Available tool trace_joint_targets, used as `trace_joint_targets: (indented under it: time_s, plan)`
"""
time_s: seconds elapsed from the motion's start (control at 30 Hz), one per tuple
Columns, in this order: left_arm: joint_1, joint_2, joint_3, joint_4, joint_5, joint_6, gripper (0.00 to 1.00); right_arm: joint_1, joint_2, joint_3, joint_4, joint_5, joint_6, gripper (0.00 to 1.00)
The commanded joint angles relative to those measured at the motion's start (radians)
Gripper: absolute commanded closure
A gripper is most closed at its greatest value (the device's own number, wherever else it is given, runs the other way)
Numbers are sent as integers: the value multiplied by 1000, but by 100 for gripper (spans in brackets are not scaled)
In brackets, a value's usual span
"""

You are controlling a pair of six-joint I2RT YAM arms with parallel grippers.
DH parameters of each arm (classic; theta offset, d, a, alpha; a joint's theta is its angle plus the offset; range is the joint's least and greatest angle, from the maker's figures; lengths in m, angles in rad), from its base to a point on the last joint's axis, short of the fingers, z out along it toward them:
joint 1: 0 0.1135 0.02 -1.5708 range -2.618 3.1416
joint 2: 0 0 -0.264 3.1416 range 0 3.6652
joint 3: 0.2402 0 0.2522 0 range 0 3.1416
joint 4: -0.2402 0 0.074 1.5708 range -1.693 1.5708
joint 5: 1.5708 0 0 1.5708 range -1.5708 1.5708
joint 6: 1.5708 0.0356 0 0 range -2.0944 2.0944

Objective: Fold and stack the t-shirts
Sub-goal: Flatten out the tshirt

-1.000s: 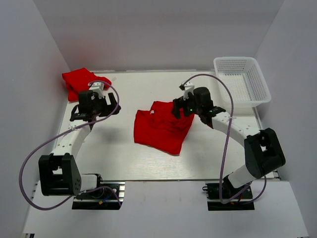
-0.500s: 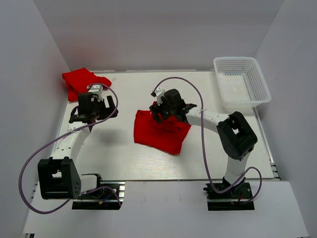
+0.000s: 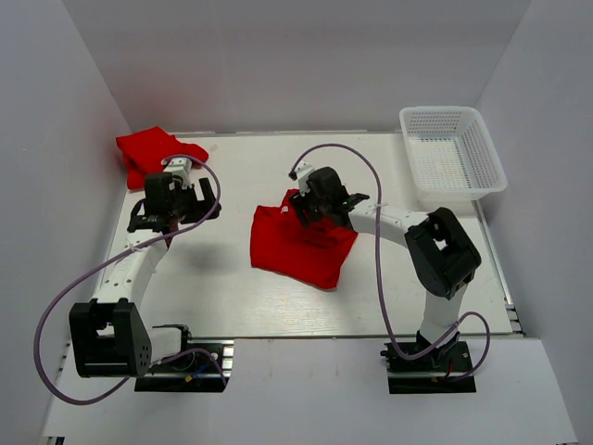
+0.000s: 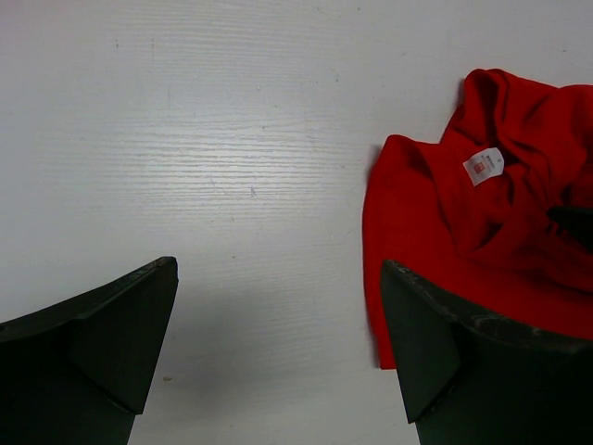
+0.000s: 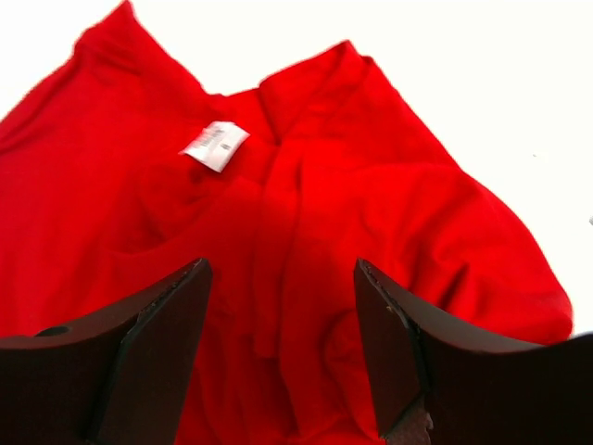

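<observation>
Barely started, nothing stacked yet

The corner t-shirt (image 3: pixel 148 153) at the far left looks bundled, but I can't tell if it's a proper fold. The middle t-shirt (image 3: pixel 301 246) lies crumpled and unfolded. My right gripper (image 3: pixel 310 209) sits right over its collar end, jaws apart, cloth under them, nothing pinched. My left gripper (image 3: pixel 176 209) is wide open over the table (image 3: pixel 232 287), just left of that shirt.
</observation>
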Motion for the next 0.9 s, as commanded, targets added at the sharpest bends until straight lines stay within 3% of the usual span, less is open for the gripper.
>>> trace_joint_targets:
  time_s: [0.0, 0.33, 0.87]
  plan:
    - [-4, -47, 14, 30, 32, 10, 0, -23, -86, -42, 26, 64, 23, 31]
    - [-4, -38, 24, 21, 52, 10, 0, -166, -269, -135, -50, 99, 28, 30]
    - [-4, -38, 24, 12, 33, 10, 0, -210, -120, -166, 36, 29, -6, 36]
